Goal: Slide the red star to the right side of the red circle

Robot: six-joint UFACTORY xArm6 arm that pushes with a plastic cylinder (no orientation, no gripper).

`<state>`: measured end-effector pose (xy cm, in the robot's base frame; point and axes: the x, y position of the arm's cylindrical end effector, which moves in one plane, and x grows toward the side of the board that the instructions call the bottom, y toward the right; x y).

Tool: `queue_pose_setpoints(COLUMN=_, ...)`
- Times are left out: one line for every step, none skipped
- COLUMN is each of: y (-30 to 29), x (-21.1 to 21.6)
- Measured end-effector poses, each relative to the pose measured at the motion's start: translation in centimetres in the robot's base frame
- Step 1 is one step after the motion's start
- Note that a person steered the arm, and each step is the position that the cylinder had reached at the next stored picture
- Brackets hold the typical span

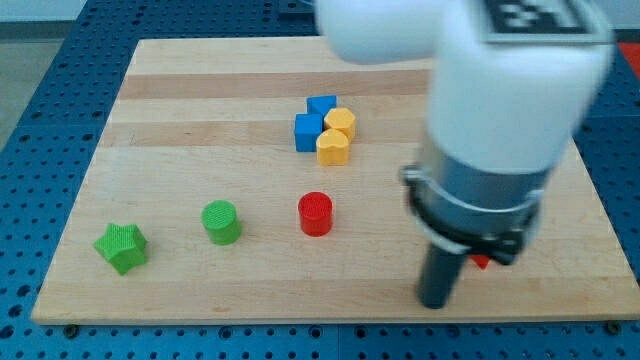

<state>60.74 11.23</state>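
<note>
A pale wooden board (200, 110) lies on a blue perforated table (40, 120). My tip (436, 302) rests at the lower right of the frame, clear of a sliver of the red star (482, 262), mostly hidden behind the rod, well right of the red circle (315, 214). Blue blocks (313, 122) and yellow blocks (337, 136) cluster at upper centre; a green circle (221, 222) and green star (122, 247) sit lower left.

The arm's big rounded white plastic housing (510, 80) bears a black-and-white patterned marker (530, 12) on its top. Below it sits a grey cylindrical section with a black clamp ring (470, 225), ending in my tip (436, 303), a straight dark rod's blunt end.
</note>
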Motion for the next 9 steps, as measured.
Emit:
queue_pose_setpoints(y=5.4, x=-0.2)
queue_pose_setpoints(y=8.1, x=-2.1)
queue_pose_setpoints(y=8.2, x=-3.9)
queue_pose_setpoints(y=7.4, x=-4.6)
queue_pose_setpoints(y=5.6, x=-4.8)
queue_pose_setpoints(y=3.6, x=-4.8)
queue_pose_setpoints(y=1.1, x=-4.8)
queue_pose_setpoints(y=-1.4, x=-4.8)
queue_pose_setpoints(y=-3.7, x=-4.9)
